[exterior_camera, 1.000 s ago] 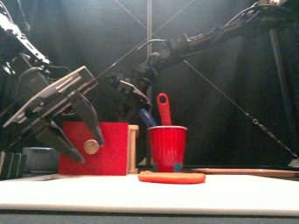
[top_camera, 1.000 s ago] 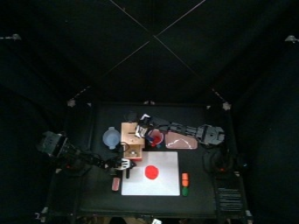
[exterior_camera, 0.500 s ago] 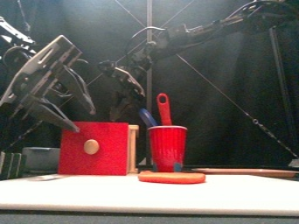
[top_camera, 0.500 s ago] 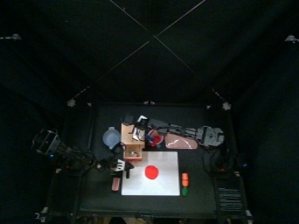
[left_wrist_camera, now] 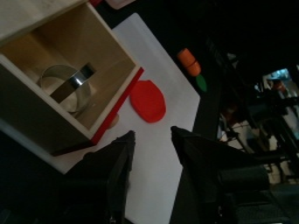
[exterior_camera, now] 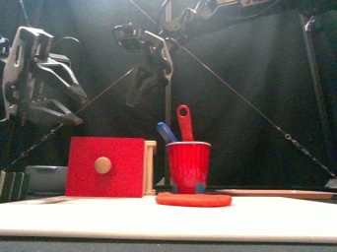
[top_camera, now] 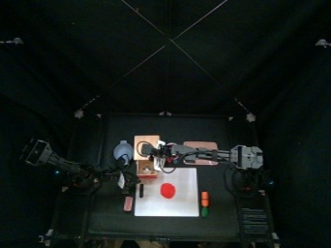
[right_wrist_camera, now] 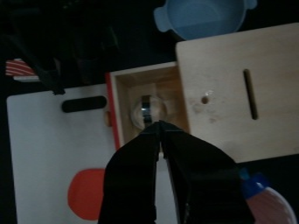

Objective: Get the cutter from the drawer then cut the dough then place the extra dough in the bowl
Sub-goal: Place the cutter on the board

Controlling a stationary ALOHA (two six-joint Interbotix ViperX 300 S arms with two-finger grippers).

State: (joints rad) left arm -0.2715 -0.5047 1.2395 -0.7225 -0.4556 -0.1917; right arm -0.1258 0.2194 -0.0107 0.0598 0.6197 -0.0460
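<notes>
The pale wooden box (top_camera: 146, 151) stands behind the white cutting board (top_camera: 188, 182), and its red drawer front (exterior_camera: 105, 167) is pulled out. The round metal cutter (left_wrist_camera: 68, 83) lies inside the open drawer (right_wrist_camera: 146, 105). A flat red dough disc (top_camera: 168, 190) rests on the board. The blue-grey bowl (top_camera: 122, 152) sits left of the box. My right gripper (right_wrist_camera: 156, 129) hangs over the drawer with its jaws pressed together, high above the cutter, holding nothing. High at the left, my left gripper (exterior_camera: 39, 94) is open and well clear of the drawer front.
A red cup (exterior_camera: 188, 165) with a blue and a red toy knife stands right of the box. Orange and green toy pieces (top_camera: 204, 199) lie beside the board's right edge. A small red item (top_camera: 128, 204) lies left of the board.
My left gripper has left the drawer front and lifted up and to the left. The right gripper has swung over the open drawer and risen.
</notes>
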